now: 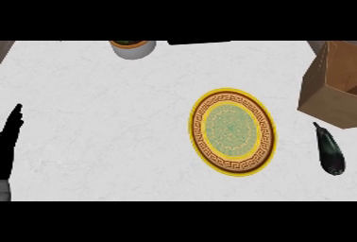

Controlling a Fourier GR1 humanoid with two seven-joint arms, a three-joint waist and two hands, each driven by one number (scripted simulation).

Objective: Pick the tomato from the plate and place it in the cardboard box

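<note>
A round plate [233,131] with a bright yellow rim, a brown key-pattern band and a pale green middle lies flat on the white marbled counter [97,123], a little right of centre. Nothing sits on it: the green middle is bare, and I can see no tomato anywhere on the counter from here.

Up at the right edge stands the brown cardboard box [333,85], set at an angle, its open top partly cut off by the edge of the view (whatever is inside it is hidden from me). Just below the box, and apart from the plate, lies a dark, glossy aubergine [330,150], long and slightly curved, its thin stem end pointing towards the box.

At the far left edge the robot's black left hand [11,137] rests with its fingers straight and pointing up the counter, holding nothing and well away from the plate. The right hand does not show.

At the far side of the counter sits a small pale round pot [133,48] with something green in it, and beside that a flat dark object [199,42] that I cannot make out.
</note>
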